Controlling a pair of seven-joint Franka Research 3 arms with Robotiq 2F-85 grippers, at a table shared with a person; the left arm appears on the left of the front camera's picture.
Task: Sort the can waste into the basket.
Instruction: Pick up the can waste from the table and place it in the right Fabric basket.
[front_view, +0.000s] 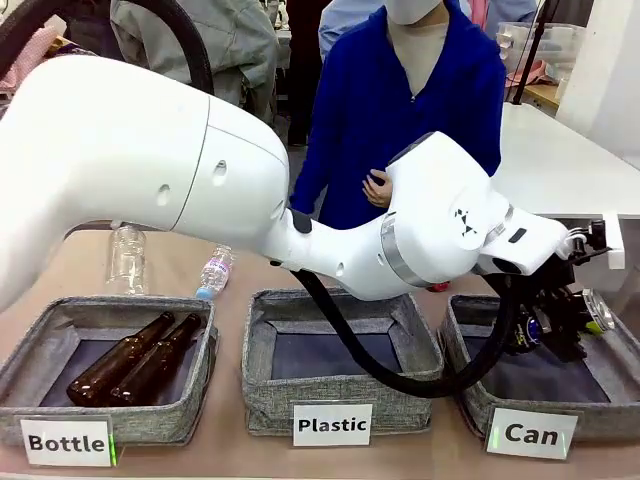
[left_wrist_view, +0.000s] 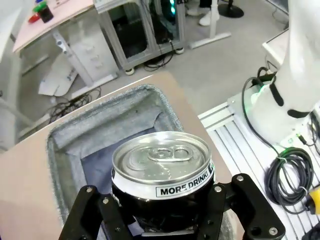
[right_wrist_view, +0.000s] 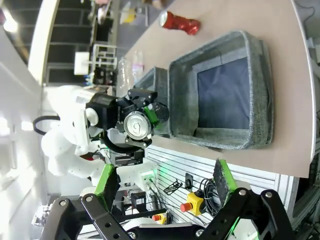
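The left end effector (front_view: 558, 322), reaching across to the 3 o'clock side of the front view, is clenched on the black can (front_view: 592, 316). It grips the body from both sides, with the silver top turned out toward 3 o'clock, so the can's long axis runs nearer level than upright. The grey basket labelled "Can" (front_view: 468, 395) sits at 6 o'clock beneath it, apart from the can. In the left wrist view the basket's dark floor spreads from behind the can toward 11 o'clock, so the can seems to hang over one end rather than the middle. The coming move looks like a short lowering and release, and the can would likely land on its side. The right end effector (right_wrist_view: 165, 186) is released, jaws wide, grasping nothing, well apart. The red can (right_wrist_view: 179, 22) lies on the tabletop (right_wrist_view: 292, 75) beyond the basket, near 12 o'clock in the right wrist view.
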